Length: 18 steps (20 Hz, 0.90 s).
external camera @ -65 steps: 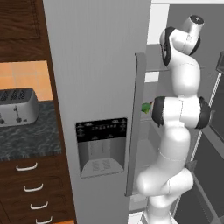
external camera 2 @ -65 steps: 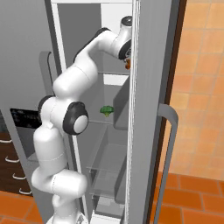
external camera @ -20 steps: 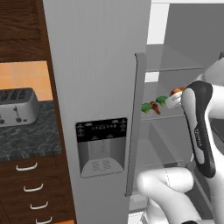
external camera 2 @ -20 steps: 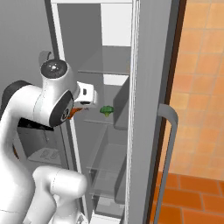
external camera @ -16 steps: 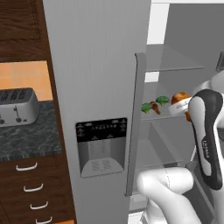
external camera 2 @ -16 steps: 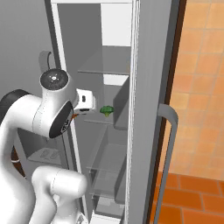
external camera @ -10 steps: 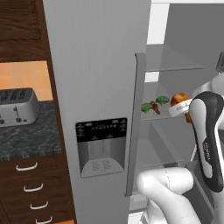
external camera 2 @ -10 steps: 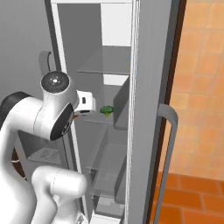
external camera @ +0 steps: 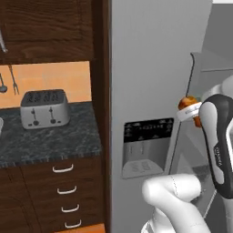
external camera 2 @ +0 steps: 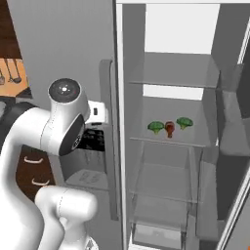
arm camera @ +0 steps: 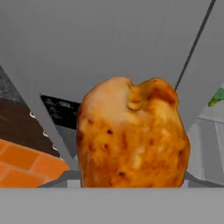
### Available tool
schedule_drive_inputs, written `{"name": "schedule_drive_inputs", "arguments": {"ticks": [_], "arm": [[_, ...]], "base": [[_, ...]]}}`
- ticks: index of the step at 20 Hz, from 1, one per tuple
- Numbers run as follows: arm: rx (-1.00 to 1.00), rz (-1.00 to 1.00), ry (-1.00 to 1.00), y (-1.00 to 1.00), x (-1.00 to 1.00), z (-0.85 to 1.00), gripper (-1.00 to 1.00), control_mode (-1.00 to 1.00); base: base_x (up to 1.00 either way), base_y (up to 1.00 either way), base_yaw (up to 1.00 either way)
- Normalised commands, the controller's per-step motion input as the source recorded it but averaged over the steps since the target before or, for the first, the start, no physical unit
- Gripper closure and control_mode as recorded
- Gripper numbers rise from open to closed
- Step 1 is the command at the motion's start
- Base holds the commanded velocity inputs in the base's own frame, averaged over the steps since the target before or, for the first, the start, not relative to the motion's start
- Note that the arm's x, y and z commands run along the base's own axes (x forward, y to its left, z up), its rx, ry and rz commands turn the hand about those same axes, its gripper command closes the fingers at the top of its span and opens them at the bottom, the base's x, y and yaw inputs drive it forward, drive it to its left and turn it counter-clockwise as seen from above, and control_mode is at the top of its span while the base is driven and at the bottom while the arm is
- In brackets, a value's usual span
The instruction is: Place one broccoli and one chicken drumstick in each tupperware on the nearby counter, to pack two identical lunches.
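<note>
A glossy orange-brown chicken drumstick (arm camera: 131,135) is close before the hand camera, with my gripper (external camera: 189,107) shut on it. From the left base camera the drumstick (external camera: 186,102) shows as an orange knob at the white hand, in front of the grey fridge door. On the open fridge's middle shelf lie two green broccoli florets (external camera 2: 156,127) (external camera 2: 184,122) with a second drumstick (external camera 2: 169,128) between them. The dark speckled counter (external camera: 50,139) lies to the left. The edge of one tupperware just shows at the left edge of the left base view.
A silver toaster (external camera: 44,108) stands on the counter under dark wall cabinets. Brown drawers with curved silver handles (external camera: 63,169) sit below it. The closed fridge door with its dispenser panel (external camera: 148,148) stands between counter and arm. The open fridge (external camera 2: 166,146) has glass shelves.
Both base views have shifted, so the camera has moved: counter and toaster now sit further right in the left base view. The gripper keeps hold of the drumstick.
</note>
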Motion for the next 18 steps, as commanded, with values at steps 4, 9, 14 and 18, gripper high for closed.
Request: {"name": "schedule_drive_inputs", "arguments": {"ticks": [4, 9, 14, 18], "arm": [[0.0, 0.0, 0.0, 0.0, 0.0, 0.0, 1.0, 1.0], [0.0, 0.0, 0.0, 0.0, 0.0, 0.0, 1.0, 1.0], [0.0, 0.0, 0.0, 0.0, 0.0, 0.0, 1.0, 1.0], [0.0, 0.0, 0.0, 0.0, 0.0, 0.0, 1.0, 1.0]], "base": [[-0.02, 1.0, 0.0], [0.0, 1.0, 0.0], [0.02, 1.0, 0.0], [0.12, 1.0, -0.01]]}}
